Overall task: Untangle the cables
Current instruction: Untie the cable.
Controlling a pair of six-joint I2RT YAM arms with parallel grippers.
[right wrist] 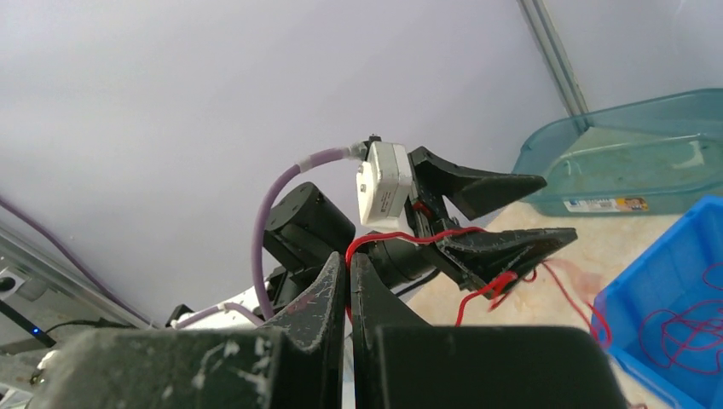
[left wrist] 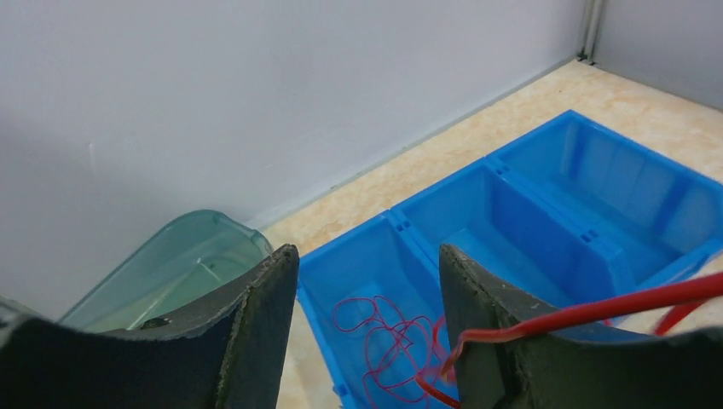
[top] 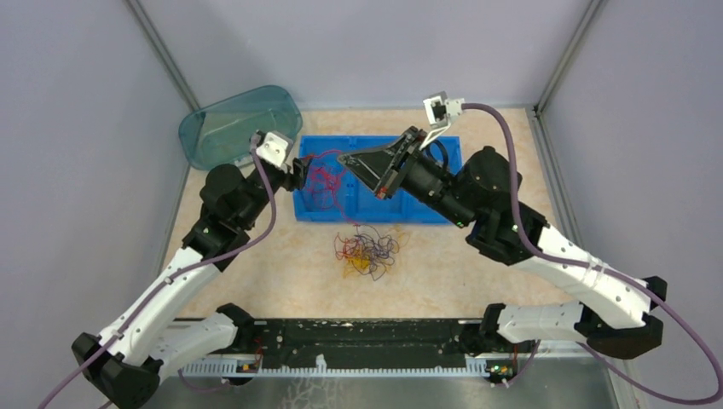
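Centrally, the left claw (left wrist: 367, 264) stands open above the left compartment of the blue bin (left wrist: 477, 175), with a red cable (left wrist: 597, 308) draped over one finger. The right claw (right wrist: 345, 260) is closed and pinches the same red cable, which spans the gap between the two claws. More red loops lie in that left compartment. A tangle of cables (top: 368, 249) rests on the counter (top: 281, 281) just in front of the bin's near wall, with bare counter on both sides. A teal tub (top: 230, 128) occupies the back left corner.
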